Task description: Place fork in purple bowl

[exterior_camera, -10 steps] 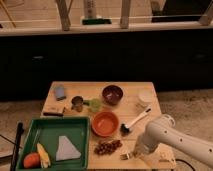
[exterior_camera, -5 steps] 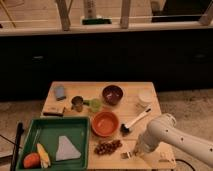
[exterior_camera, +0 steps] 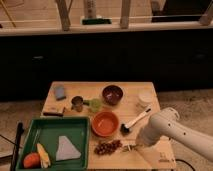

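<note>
At the table's front edge, gripper has begun to rise, low at the fork; grasp state: can't tell. Fork by the edge, well apart from purple bowl, so the task looks unfinished

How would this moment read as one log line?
gripper: low at fork, table front, grasp can't tell | fork: at gripper, by grapes | purple bowl: behind orange bowl
</note>
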Robot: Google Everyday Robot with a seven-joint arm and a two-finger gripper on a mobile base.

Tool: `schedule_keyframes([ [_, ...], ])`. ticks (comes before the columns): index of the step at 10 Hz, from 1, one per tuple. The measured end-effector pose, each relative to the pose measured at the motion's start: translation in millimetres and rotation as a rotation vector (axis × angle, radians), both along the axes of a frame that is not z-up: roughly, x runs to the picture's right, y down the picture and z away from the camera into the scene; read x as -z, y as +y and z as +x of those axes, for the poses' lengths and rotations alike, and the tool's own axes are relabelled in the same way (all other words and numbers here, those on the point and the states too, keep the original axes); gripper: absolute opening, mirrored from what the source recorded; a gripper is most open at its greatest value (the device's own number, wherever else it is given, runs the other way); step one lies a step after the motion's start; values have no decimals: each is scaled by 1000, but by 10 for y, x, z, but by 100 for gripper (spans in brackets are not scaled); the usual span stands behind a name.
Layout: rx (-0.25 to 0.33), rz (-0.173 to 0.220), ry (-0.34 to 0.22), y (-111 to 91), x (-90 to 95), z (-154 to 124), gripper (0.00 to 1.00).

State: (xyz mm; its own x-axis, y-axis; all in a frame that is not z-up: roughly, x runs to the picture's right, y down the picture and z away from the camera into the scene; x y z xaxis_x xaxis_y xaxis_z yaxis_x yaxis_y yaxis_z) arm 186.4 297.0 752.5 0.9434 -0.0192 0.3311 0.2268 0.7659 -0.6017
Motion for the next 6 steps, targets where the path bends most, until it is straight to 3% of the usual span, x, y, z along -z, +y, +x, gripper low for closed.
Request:
schedule_keyframes([
  [6,9,22,-15,-139,98,17,0],
])
